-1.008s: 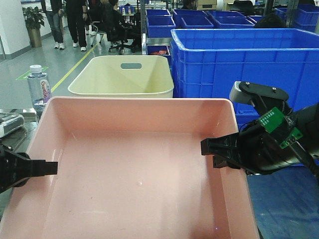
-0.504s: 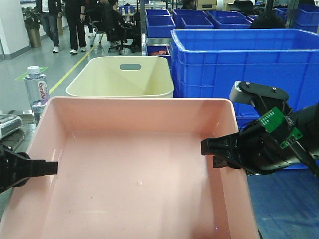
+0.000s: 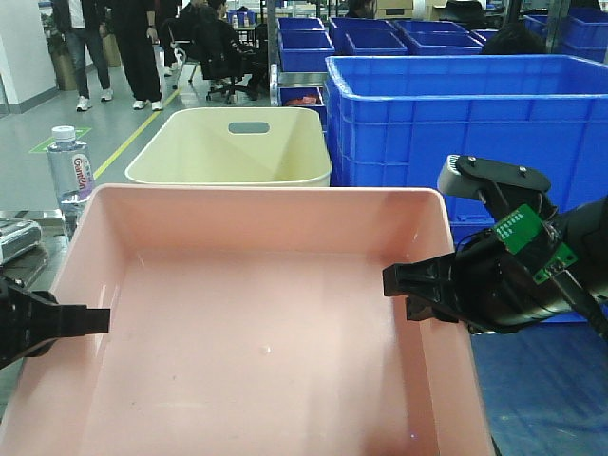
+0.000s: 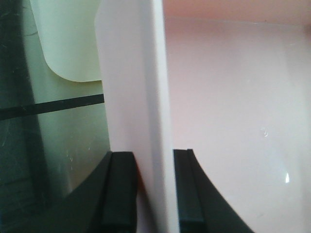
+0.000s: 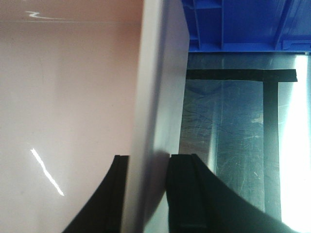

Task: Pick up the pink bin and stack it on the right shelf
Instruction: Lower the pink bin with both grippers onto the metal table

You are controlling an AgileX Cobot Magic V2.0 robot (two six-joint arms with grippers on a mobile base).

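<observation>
The pink bin (image 3: pixel 256 313) fills the front view, wide, shallow and empty. My left gripper (image 3: pixel 81 321) is shut on its left wall; in the left wrist view the two black fingers straddle the pale wall (image 4: pixel 141 97) of the bin. My right gripper (image 3: pixel 408 285) is shut on its right wall, which also shows in the right wrist view (image 5: pixel 155 97) between the fingers. Below the right wall lies the right shelf (image 5: pixel 233 131), dark grey and glossy, with black tape lines (image 5: pixel 243 75).
A taller cream tub (image 3: pixel 233 147) with a slot handle stands behind the pink bin. A big blue crate (image 3: pixel 475 114) is at the back right. A water bottle (image 3: pixel 68 176) stands at the left. People walk in the far aisle.
Both grippers and the pink bin have stayed put. The people in the far aisle have moved, and the water bottle and cream tub have shifted slightly left.
</observation>
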